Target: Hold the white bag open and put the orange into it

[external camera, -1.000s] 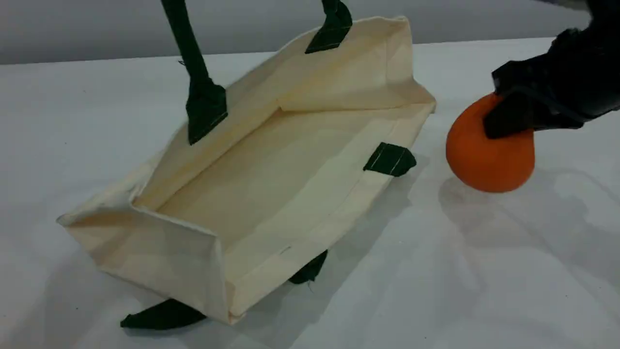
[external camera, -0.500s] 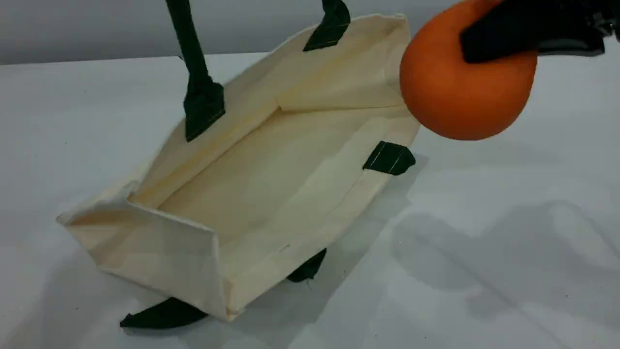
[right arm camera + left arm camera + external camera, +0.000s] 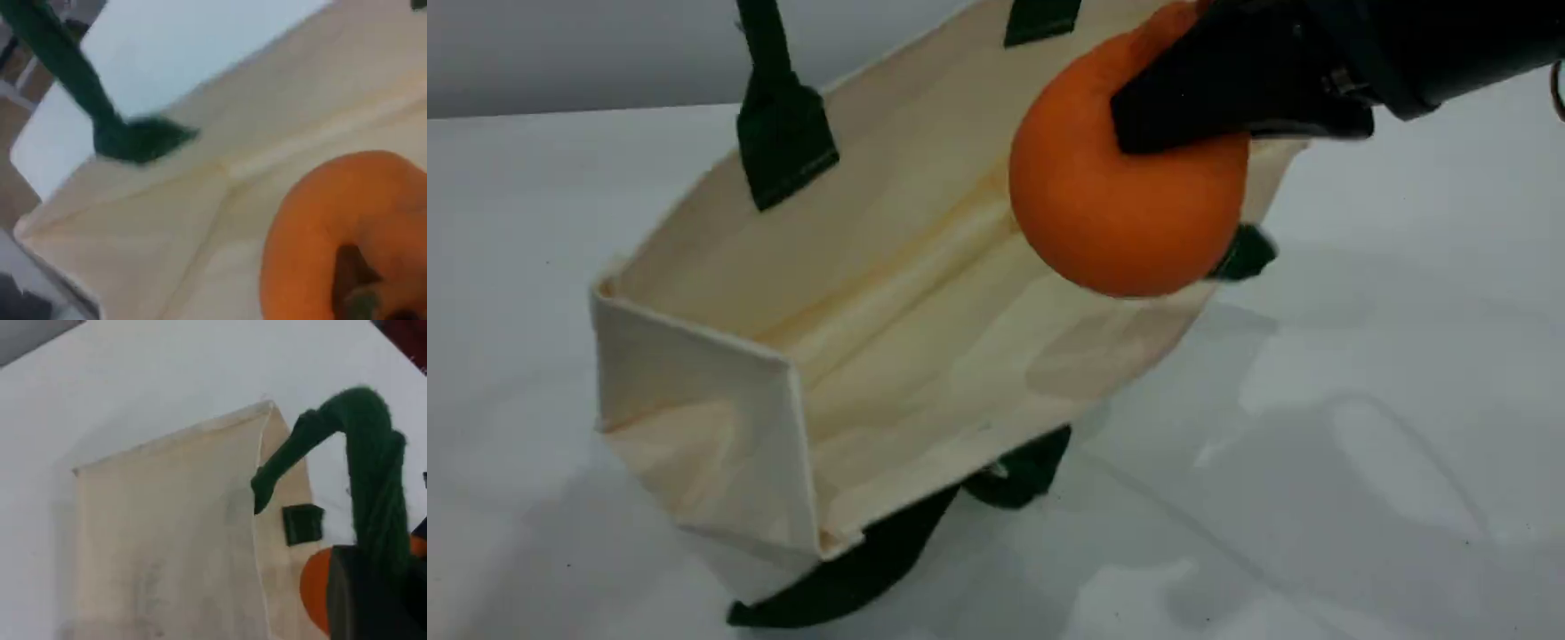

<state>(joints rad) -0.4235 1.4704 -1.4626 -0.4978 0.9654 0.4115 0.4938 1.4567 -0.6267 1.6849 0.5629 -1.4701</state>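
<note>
The white bag (image 3: 889, 293) stands open on the table, its far wall pulled up by a dark green rope handle (image 3: 769, 71) that runs out of the top of the scene view. In the left wrist view that handle (image 3: 373, 467) loops over my left gripper (image 3: 373, 587), which is shut on it above the bag (image 3: 160, 540). The orange (image 3: 1120, 213) hangs over the bag's right end, with my right gripper (image 3: 1174, 98) shut on its top. The right wrist view shows the orange (image 3: 327, 220) close up, above the bag's inside (image 3: 200, 220).
The bag's near handle (image 3: 854, 578) lies on the white table (image 3: 1360, 444) under the bag's front edge. A green tab (image 3: 1249, 253) shows just behind the orange. A grey wall (image 3: 560, 44) closes the back.
My right gripper has lifted the orange off the table and carried it left, over the bag's right end. The bag's far wall has been pulled higher, so the bag stands taller.
</note>
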